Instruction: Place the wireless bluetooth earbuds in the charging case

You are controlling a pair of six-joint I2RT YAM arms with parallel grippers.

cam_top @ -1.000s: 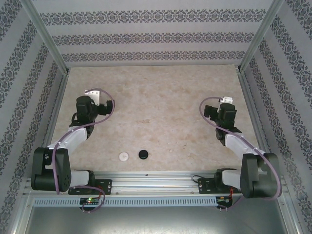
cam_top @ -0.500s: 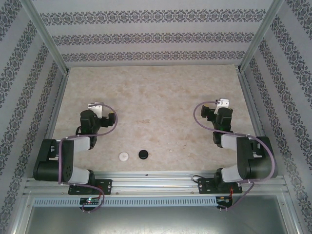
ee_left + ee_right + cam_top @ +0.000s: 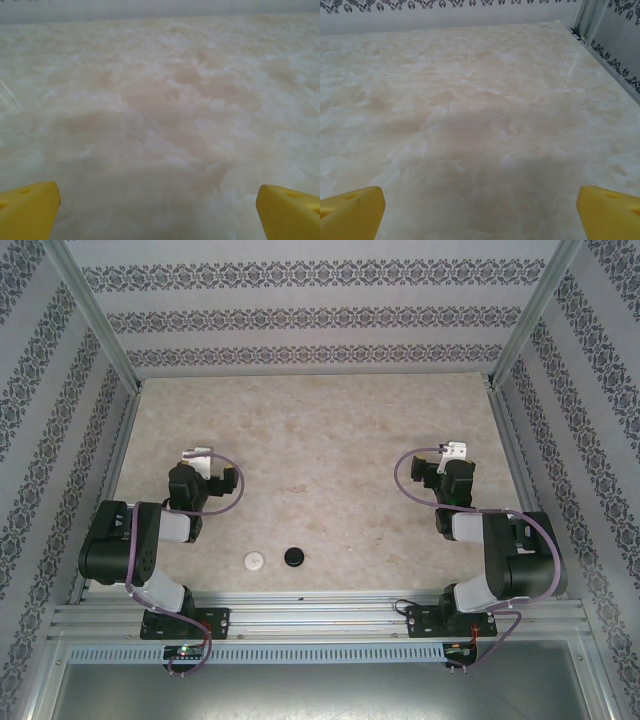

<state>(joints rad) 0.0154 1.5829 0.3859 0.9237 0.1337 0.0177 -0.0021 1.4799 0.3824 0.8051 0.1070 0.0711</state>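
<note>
Left gripper [image 3: 197, 454]: open wide. In the left wrist view its two yellow fingertips [image 3: 27, 212] sit at the opposite lower corners with bare desk [image 3: 320, 450] between them and nothing held. It hangs low over the left part of the desk, pointing toward the far wall [image 3: 320, 315], with the left arm [image 3: 125, 545] folded back close to its base. Right gripper [image 3: 457, 450]: also spread apart. Its yellow fingertips [image 3: 350, 212] sit at the lower corners of the right wrist view, with marbled beige desk surface between them and nothing gripped. It is on the right part of the desk, roughly level with the left gripper and well apart from it. The right arm [image 3: 515, 560] is folded likewise. A purple cable [image 3: 232, 490] loops beside each wrist. Task items: a white puck [image 3: 255, 561] and a black puck [image 3: 294, 557] lie flat on the desk near its front edge, between the two arm bases and somewhat left of centre. They are near each other but not touching, with the white one to the left. Both lie nearer the bases than either gripper and well apart from both. I cannot tell whether they are open or closed, or whether any earbud sits in or beside them; the detail is too small from above. An aluminium rail [image 3: 320, 612] runs along the near edge, and patterned walls enclose the other three sides.
</note>
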